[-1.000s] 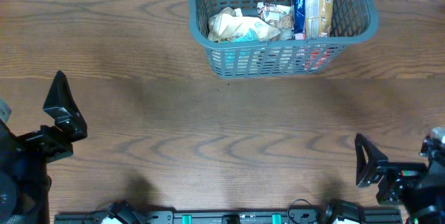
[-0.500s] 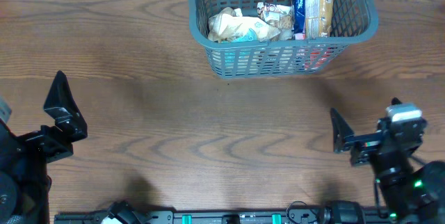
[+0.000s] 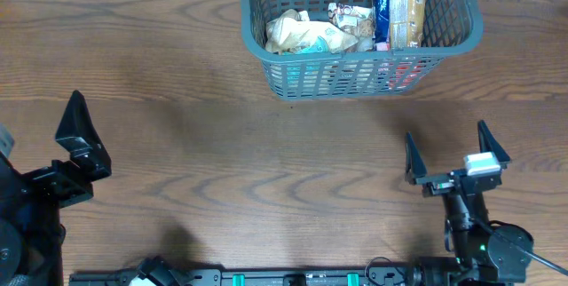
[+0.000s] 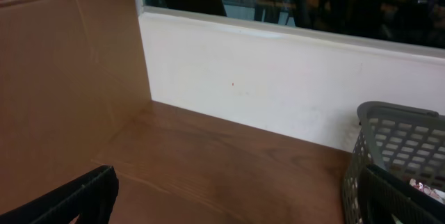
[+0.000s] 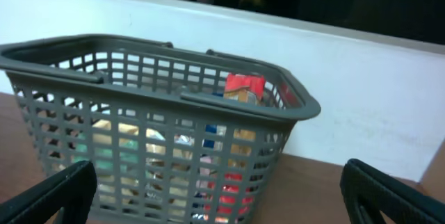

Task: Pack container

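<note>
At the far edge of the wooden surface (image 3: pixel 177 99) the grey basket (image 3: pixel 373 53) is kept, already loaded with snack packets (image 3: pixel 306 33). The right fingers (image 3: pixel 413 162) have been swung inward to face it, spread and empty, while the left fingers (image 3: pixel 76 122) are left spread and unmoved. Packing is judged nearly done.

Matte black arms (image 3: pixel 40 193), triangular black fingers (image 3: pixel 413 157); white block (image 3: pixel 480 162) atop right wrist.

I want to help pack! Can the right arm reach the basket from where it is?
Probably yes. The right tool is open and faces the grey basket, with only bare table between them.
</note>
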`<state>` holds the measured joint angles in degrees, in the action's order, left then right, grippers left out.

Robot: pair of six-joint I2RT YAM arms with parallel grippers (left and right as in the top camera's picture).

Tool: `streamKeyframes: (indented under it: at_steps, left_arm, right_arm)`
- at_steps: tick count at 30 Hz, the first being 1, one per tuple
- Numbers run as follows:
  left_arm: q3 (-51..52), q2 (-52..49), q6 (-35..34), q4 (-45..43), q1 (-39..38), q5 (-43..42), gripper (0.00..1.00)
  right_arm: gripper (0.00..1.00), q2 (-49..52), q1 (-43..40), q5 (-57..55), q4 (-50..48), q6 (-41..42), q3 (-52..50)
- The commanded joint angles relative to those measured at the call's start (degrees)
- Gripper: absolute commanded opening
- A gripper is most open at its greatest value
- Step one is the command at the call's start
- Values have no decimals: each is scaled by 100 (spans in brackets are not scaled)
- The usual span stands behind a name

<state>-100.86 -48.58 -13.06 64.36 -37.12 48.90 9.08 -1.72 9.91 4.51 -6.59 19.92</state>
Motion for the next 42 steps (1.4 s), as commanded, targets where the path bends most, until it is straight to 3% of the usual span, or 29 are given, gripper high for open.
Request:
streamKeyframes:
  at_steps: [1, 9, 17, 22, 33, 42]
  left_arm:
    - [-20, 2, 37, 11, 17, 111, 99]
    - [-20, 2, 37, 11, 17, 111, 99]
    - [-20, 2, 37, 11, 17, 111, 99]
    - [-20, 2, 37, 11, 17, 111, 99]
    - [-20, 2, 37, 11, 17, 111, 99]
    - [-20, 2, 37, 11, 17, 111, 99]
  right_arm:
    - [99, -61, 120, -160, -407, -37, -295]
    - [99, -63, 339, -595, -1561, -35, -833]
    - [99, -435, 367, -715, -2111, -37, -1427]
    - [99, -890, 352, -721, -2129, -37, -1753]
    - [99, -881, 352, -1217, -2037, -37, -1963]
    - [99, -881, 352, -1244, -1012, -33, -1963]
